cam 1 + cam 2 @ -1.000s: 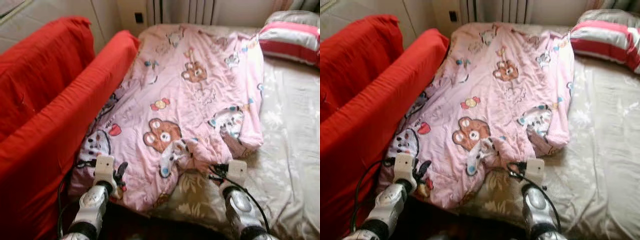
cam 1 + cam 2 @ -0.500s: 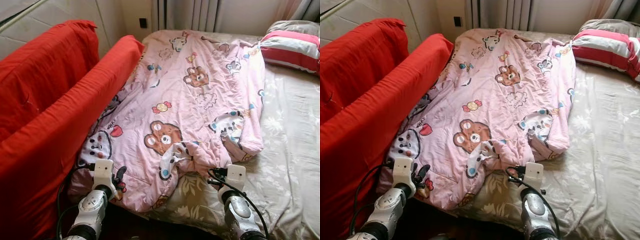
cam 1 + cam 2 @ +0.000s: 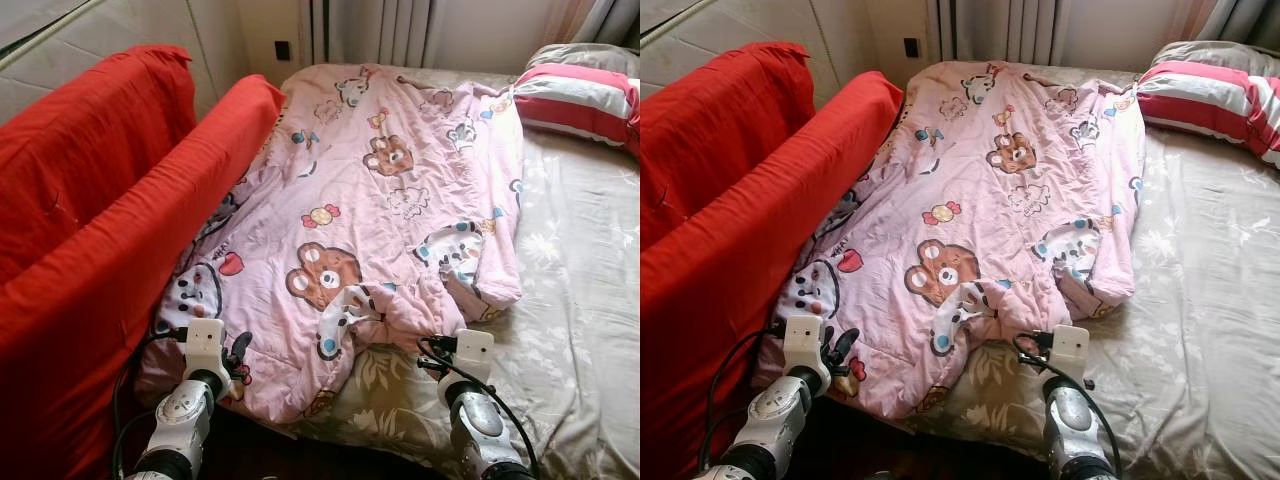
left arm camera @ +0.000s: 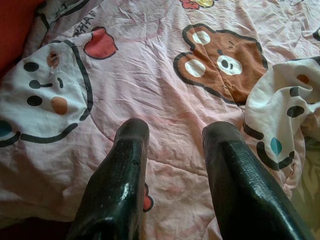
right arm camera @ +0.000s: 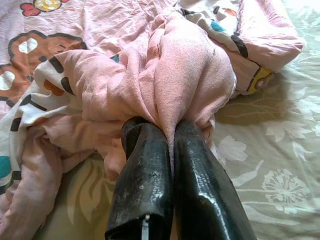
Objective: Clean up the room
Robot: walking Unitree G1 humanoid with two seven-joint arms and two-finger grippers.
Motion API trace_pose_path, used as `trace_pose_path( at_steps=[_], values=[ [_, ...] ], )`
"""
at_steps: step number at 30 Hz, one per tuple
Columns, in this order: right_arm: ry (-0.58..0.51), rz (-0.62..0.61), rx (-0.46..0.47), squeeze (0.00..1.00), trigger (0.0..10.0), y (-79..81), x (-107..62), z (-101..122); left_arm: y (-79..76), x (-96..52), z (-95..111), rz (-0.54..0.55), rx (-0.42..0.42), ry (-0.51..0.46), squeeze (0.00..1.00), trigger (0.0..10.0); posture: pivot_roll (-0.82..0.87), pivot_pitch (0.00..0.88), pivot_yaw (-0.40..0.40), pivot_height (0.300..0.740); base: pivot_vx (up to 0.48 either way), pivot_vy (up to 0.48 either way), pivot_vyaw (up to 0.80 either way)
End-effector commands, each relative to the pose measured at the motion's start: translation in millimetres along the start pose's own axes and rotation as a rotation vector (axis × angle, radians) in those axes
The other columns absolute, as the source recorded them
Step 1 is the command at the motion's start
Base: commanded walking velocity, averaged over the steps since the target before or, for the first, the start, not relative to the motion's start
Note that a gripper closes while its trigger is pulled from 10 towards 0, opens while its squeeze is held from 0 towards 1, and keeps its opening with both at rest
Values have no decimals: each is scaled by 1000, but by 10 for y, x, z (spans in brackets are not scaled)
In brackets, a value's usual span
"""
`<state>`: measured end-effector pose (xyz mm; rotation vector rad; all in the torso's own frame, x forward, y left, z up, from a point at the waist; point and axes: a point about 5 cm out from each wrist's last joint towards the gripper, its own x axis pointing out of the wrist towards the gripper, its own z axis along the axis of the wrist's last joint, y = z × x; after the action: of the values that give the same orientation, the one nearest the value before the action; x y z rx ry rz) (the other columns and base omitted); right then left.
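The quilt (image 3: pixel 390 220) is spread across the centre of the frame on the bed (image 3: pixel 580 300), beside the red sofa (image 3: pixel 100 230). Its near hem is pinched between the closed fingers of the right gripper (image 5: pixel 167 142). The left gripper (image 4: pixel 172 135) rests parted on the fabric, holding nothing. Over the last second the view has lifted slightly; the quilt itself is unmoved. Straightening is judged barely begun.

Bed (image 3: pixel 580 300): covered with a beige sheet with a floral pattern.
Pink blanket (image 3: pixel 400 190): lies spread on the bed, along its left side.
Striped pillow (image 3: pixel 585 90): lies at the far right corner.
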<state>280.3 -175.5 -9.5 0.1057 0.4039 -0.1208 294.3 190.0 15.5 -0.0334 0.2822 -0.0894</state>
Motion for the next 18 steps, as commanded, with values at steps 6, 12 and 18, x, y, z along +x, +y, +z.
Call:
trace_pose_path(
  at_steps=[6,12,18],
  values=[
    [28,-31,-15,0,10000,-68,-29,-68,44,-23,-32,12,-13,10,0,10000,28,140,56,740,0,0,0],
    [20,-47,-15,0,10000,-98,-30,-57,42,-31,-45,7,-8,14,0,10000,34,139,61,740,0,0,0],
    [2,-93,-14,0,10000,-156,-30,-33,67,-50,-60,7,4,17,0,10000,37,135,63,740,0,0,0]
  ],
)
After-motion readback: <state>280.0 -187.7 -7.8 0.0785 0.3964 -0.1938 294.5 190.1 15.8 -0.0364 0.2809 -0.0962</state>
